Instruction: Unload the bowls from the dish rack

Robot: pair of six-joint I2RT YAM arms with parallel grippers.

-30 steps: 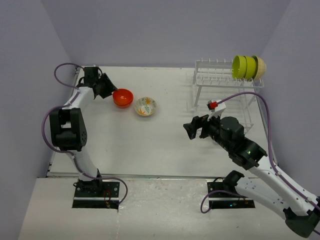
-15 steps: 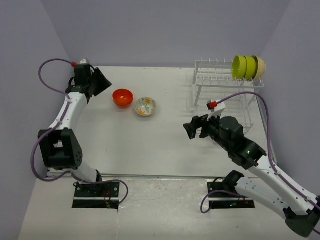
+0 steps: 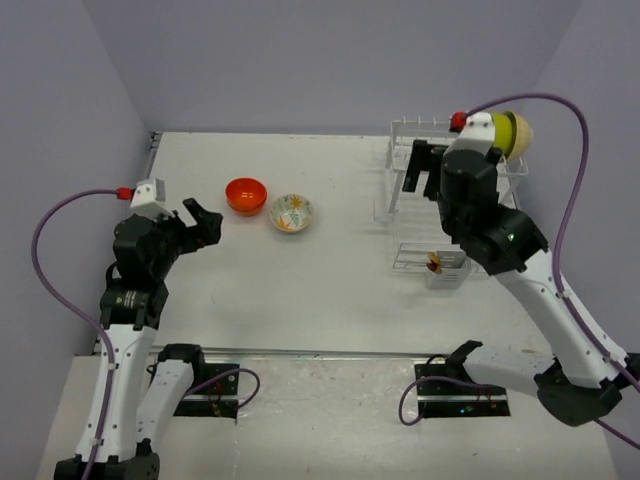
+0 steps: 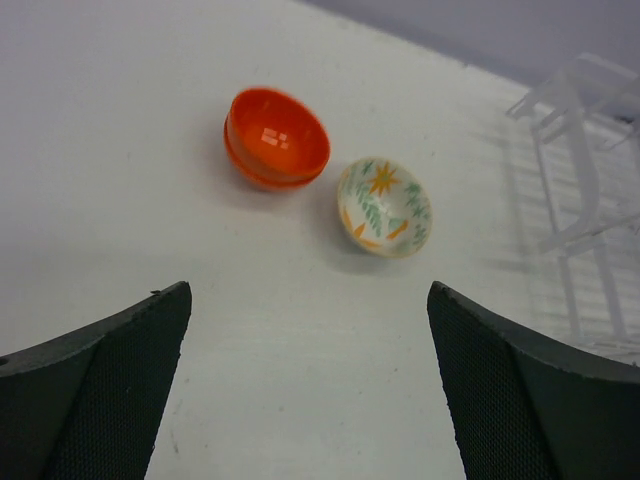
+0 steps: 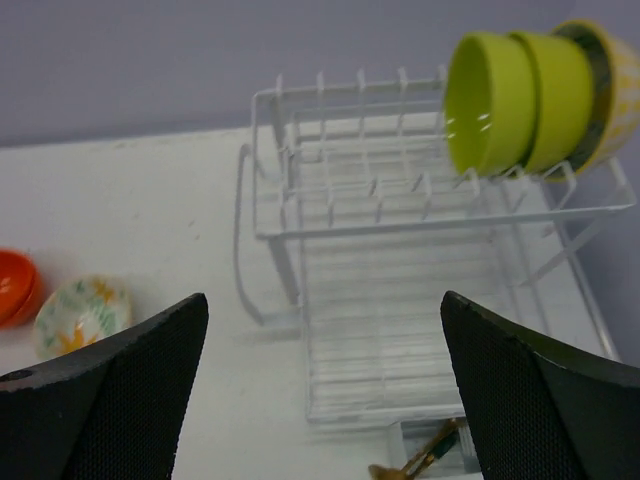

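As I judge it, the task is about half done. On the far left part of the table (image 3: 330, 290) stands the orange bowl (image 4: 277, 138); in the left wrist view it looks like two orange bowls nested one in the other, but I cannot be sure of this. Just to its right, near but not touching, is the white floral bowl (image 4: 385, 207); both are upright and out of the dish rack (image 5: 400, 230), which stands at the far right.

On the right end of the rack's upper tier three bowls are left, standing on edge and packed together: the first lime green bowl (image 5: 490, 100), the second lime green bowl (image 5: 560, 95) and behind them the beige bowl (image 5: 612, 90).

The left gripper (image 4: 305, 292) is spread wide and holds nothing; it hangs on the near side of the unloaded bowls, well apart from them. The right gripper (image 5: 322, 300) is also spread wide and empty; it is raised by the rack, looking toward the green bowls and touching none. These three bowls have to come out to finish.
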